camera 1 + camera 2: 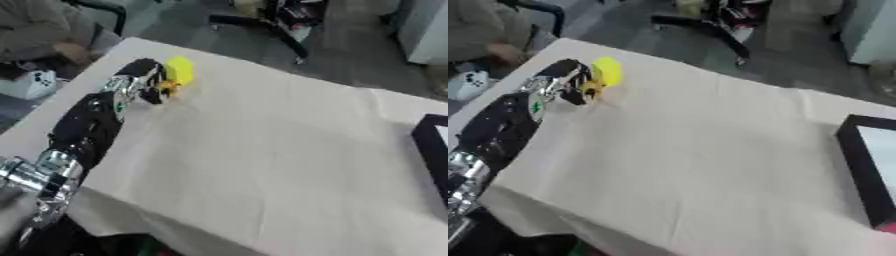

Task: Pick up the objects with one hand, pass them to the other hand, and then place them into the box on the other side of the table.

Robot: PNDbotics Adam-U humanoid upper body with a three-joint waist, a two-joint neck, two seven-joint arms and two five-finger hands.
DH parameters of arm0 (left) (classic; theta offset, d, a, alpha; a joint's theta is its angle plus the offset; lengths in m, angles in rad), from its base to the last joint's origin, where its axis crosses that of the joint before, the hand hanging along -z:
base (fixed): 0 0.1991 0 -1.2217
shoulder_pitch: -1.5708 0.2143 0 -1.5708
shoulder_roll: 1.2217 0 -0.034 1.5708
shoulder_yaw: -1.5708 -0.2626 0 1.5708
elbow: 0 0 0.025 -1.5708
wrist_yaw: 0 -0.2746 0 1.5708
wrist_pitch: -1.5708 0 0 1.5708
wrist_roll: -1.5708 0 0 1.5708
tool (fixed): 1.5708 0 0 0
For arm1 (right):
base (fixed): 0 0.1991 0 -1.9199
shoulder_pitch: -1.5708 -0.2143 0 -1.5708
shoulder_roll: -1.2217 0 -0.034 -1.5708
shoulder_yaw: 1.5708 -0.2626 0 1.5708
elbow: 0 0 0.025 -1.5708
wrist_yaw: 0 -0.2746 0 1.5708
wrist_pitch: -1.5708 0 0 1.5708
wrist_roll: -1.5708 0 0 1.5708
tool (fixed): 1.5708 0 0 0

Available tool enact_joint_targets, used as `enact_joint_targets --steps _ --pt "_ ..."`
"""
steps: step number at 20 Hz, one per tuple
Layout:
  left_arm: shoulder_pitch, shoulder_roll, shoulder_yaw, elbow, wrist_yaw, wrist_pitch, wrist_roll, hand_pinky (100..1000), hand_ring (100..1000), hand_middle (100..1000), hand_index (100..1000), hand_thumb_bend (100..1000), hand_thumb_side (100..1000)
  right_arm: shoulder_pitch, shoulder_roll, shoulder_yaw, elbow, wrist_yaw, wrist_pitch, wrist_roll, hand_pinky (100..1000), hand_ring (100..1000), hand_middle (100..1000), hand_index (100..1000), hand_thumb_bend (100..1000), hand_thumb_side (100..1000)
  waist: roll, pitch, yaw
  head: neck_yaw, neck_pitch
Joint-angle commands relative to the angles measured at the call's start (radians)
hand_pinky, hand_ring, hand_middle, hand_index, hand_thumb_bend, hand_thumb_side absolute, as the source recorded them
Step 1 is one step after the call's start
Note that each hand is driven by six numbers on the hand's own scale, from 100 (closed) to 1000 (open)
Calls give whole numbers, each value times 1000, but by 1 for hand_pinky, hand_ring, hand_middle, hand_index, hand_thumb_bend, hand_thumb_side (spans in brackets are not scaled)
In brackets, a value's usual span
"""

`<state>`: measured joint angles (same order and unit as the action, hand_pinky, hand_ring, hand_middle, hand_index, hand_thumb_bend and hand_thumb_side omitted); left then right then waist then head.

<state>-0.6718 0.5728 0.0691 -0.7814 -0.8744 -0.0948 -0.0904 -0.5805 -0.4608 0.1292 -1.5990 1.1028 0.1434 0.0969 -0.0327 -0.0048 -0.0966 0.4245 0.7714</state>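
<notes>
- Left eye view:
  - Nearest the camera is the left arm (79,135), black with silver joints, coming in from the lower left corner and reaching up and away along the left side of the table (262,150).
  - At its far end the left hand (144,80) sits against a yellow object (178,71); the fingers look curled round a separate small orange thing in front of it, though blur keeps the exact hold from being sure.
  - That yellow object lies just beyond and to the right of the hand, touching it, near the far left corner of the table. Its long axis seems to run roughly upright in the picture, away from the robot.
  - No right hand shows, so the left is plainly the nearer one for this pick.
  - A pale cloth covers the table, creased but otherwise bare across the middle.
- Right eye view:
  - A black box (859,170) with a pale inside shows best here, at the right edge of the table, well apart from the yellow object.
  - By my judgement the coming move turns on that gap: the object must travel rightward across the bare cloth, which calls for a handover to the right hand.
  - Beyond the table lies a grey floor with chair legs and furniture.
</notes>
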Motion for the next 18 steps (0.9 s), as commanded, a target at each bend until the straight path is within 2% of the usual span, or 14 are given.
enact_joint_targets --steps 1,5,9,13,18 --pt "4 33 -13 -153 193 -29 -10 645 397 361 372 316 100 -13 16 33 -42 -60 -29 -11 749 736 770 1000 282 454 4 -5 3 -27 -1" --pt "17 0 -88 -263 514 -45 -96 650 399 362 372 385 100 -27 105 127 -112 -115 -118 -75 726 710 729 985 278 385 4 -4 5 -63 -1" --pt "-6 -56 -195 -351 784 -25 -211 655 403 366 379 428 100 -57 217 233 -118 -96 -218 -102 754 724 738 940 265 347 1 -3 7 -99 -1" --pt "-48 -91 -306 -403 954 17 -287 658 409 371 384 451 100 -90 284 313 -41 -38 -301 -74 817 752 768 908 266 323 3 -2 12 -135 -1" --pt "-69 -132 -380 -424 1072 77 -341 666 423 384 397 475 100 -107 321 344 5 51 -356 -57 862 774 795 904 278 316 3 1 15 -205 -1"
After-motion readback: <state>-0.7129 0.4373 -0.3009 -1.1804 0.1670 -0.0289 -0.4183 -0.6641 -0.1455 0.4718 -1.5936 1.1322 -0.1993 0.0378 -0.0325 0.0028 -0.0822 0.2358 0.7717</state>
